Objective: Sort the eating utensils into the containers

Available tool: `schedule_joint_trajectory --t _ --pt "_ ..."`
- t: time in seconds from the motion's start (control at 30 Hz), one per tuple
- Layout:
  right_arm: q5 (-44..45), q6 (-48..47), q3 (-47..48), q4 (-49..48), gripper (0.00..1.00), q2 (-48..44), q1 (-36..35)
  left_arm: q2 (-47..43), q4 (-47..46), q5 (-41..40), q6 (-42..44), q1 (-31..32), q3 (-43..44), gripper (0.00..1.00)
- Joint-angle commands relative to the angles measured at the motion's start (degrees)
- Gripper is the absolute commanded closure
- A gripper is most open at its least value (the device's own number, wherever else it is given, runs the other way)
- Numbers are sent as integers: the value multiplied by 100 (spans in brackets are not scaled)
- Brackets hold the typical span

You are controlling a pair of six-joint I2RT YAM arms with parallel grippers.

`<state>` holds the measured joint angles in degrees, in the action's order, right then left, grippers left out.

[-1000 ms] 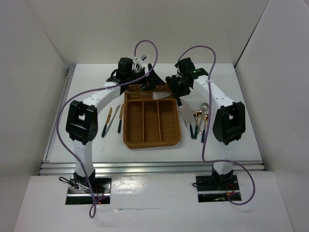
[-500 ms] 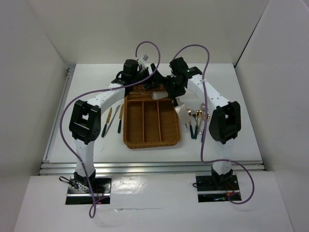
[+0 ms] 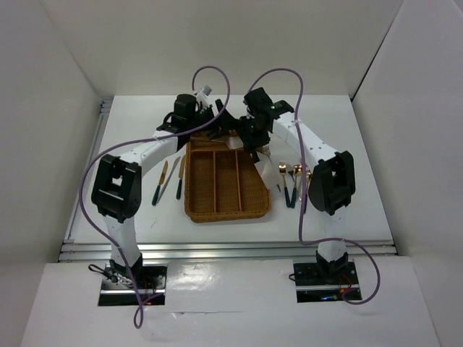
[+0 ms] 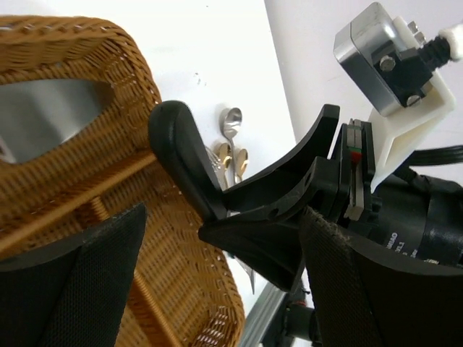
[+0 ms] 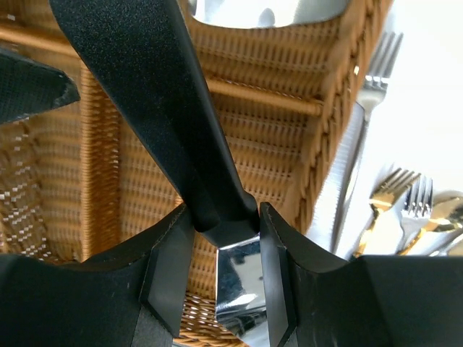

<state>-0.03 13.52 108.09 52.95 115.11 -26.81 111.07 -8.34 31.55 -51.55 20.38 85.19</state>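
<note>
two arms hang over the brown wicker tray (image 3: 226, 215) at the centre of the top view. left wrist view: left gripper (image 4: 224, 231) spread wide, empty, wide silver blade (image 4: 43, 119) in the tray at upper left, motor lettering (image 4: 427, 235) unreadable. right wrist view: right gripper (image 5: 223, 217) clamped on a black handle (image 5: 145, 94).

And there's the brown woven wicker cutlery tray (image 3: 217, 214) mid-surface, with a wide silver server (image 5: 268, 11) in its crosswise slot. A black-handled silver-bladed utensil (image 5: 145, 87) tilts above it (pinched in the fingers (image 5: 170, 267) of the right gripper (image 5: 223, 231)). Dark-handled knives (image 3: 165, 181) lie to the left, forks and spoons (image 3: 293, 181) to the right.
</note>
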Motion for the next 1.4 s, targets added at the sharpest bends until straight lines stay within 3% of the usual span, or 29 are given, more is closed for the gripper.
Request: schedule_joint_trajectory --t 0.0,0.17,0.2,0.23,0.37,0.53,0.8,1.07,1.23,1.37 --pt "91 125 519 23 100 -15 44 -339 718 -316 679 -157 95 10" --pt "-532 125 345 -188 100 -137 342 -454 1168 -563 1269 -289 253 12" --pt "-602 125 240 -267 100 -208 343 -454 776 -197 1270 -507 201 14" --pt "-734 125 186 -337 100 -208 395 -393 407 894 1027 -657 200 14" --pt "-867 72 80 -391 100 -331 396 20 -397 1950 233 -1053 323 14" --pt "-876 72 28 -391 100 -384 281 222 -89 1592 410 -948 709 12" --pt "-805 125 291 -391 100 -226 71 346 157 293 303 -457 614 13" --pt "-744 177 739 -276 100 -50 -87 592 245 -368 163 -149 789 20" --pt "-796 230 871 -224 100 64 -88 592 -115 -798 -382 -87 490 33" --pt "-858 230 932 -276 100 178 -141 644 -343 -870 -549 -34 490 36"
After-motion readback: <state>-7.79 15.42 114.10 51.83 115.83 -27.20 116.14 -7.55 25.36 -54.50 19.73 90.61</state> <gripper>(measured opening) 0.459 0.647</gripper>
